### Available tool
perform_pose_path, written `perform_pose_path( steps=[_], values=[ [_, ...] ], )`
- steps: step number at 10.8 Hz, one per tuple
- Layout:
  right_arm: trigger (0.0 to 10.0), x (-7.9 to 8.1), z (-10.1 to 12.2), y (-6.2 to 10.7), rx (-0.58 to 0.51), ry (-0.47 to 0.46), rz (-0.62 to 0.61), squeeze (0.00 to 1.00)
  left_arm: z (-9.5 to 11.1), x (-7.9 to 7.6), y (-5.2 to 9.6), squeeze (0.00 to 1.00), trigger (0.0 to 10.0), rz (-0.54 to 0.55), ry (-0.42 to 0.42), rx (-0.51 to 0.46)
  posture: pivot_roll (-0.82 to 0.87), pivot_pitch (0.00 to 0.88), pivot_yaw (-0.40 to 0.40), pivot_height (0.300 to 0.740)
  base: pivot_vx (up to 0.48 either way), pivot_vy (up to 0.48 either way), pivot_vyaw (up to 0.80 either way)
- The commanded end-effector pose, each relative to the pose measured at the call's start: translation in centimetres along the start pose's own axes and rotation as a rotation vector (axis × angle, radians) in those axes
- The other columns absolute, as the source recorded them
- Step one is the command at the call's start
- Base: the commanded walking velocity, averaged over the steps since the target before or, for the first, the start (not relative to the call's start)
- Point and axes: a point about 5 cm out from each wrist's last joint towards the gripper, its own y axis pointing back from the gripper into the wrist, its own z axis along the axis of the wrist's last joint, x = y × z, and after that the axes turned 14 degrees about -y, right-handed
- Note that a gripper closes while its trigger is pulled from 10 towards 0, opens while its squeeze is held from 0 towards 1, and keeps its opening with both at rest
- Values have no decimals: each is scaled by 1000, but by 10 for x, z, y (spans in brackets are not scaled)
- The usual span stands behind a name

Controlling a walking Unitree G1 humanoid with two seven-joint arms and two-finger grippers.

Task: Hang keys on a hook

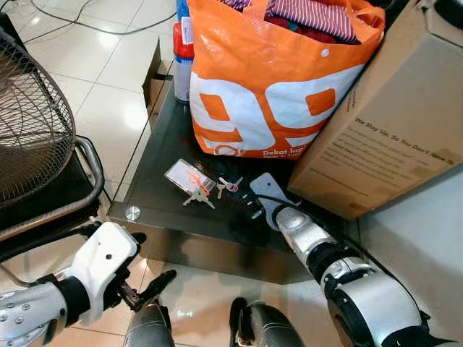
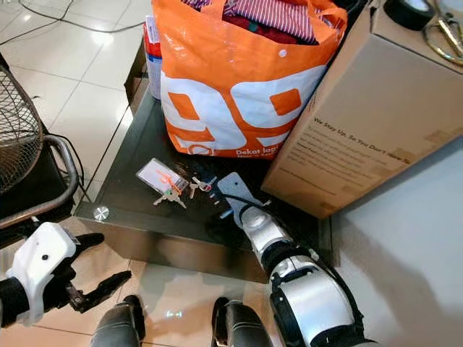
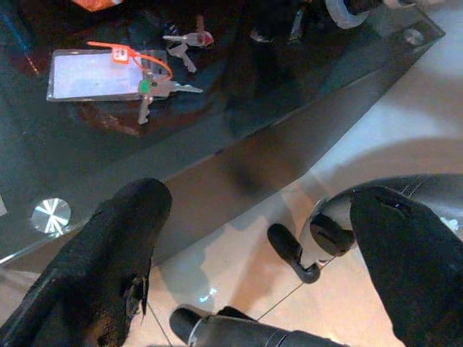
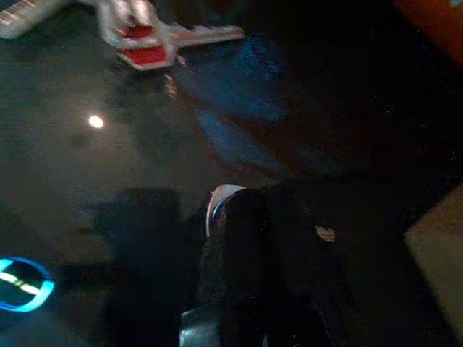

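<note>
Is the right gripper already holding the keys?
No, the keys lie on the dark glass table, apart from the right gripper.

My right gripper (image 2: 226, 204) moves over the dark glass table (image 2: 137, 148), just beside the keys (image 2: 176, 190) and their clear tag (image 2: 156, 176). My left gripper (image 2: 101, 267) hangs spread over the floor. An orange bag (image 2: 239, 94) and cardboard box (image 2: 362, 123) stand behind.

Orange-and-white bag (image 1: 268, 87); silver keys (image 1: 199, 195) on dark glass table (image 1: 166, 144).
</note>
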Motion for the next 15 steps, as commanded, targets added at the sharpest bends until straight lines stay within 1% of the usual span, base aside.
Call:
perform_pose_path(
  steps=[1,2,4,5,6,7,8,9,10,11,12,13,15],
  values=[
    [0,8,-35,3,115,-57,57,0,-1,-5,-4,82,10000,-15,5,-5,114,236,-173,740,0,0,0],
    [0,12,-42,5,113,-65,82,0,-1,-6,-9,82,10000,-14,9,-19,105,218,-177,740,0,0,0],
    [0,16,-53,11,87,-124,90,0,-2,-4,-18,86,10000,-1,5,-33,93,194,-182,740,0,0,0],
    [0,16,-52,13,42,-174,67,0,-3,0,-24,82,10000,14,1,-37,88,177,-181,740,0,0,0],
    [0,15,-47,12,8,-185,51,0,-3,1,-26,86,10000,18,-5,-37,90,170,-177,740,0,0,0],
    [10000,15,-38,11,-19,-241,49,0,-4,1,-29,86,10000,18,-9,-39,85,161,-171,740,0,0,0],
    [10000,10,-29,13,-61,-312,46,596,-4,2,-30,78,10000,26,-11,-42,80,155,-176,740,0,0,0],
    [10000,5,-23,14,-99,-334,27,1000,-4,4,-31,82,10000,39,-12,-44,79,153,-179,740,0,0,0],
    [10000,-5,-16,16,-165,-360,-11,1000,-5,6,-34,82,10000,45,-14,-47,78,154,-183,740,0,0,0],
    [10000,-9,-16,17,-164,-388,8,1000,-5,5,-34,82,10000,47,-12,-48,78,155,-185,740,0,0,0],
    [10000,-7,-20,16,-114,-357,62,1000,-5,4,-34,86,10000,44,-10,-51,75,153,-184,740,0,0,0],
    [10000,2,-34,17,9,-284,172,1000,-5,3,-36,86,10000,37,-9,-56,74,153,-183,740,0,0,0],
    [10000,5,-41,17,50,-284,198,1000,-5,3,-37,86,10000,36,-11,-58,75,154,-184,740,0,0,0]
  ],
)
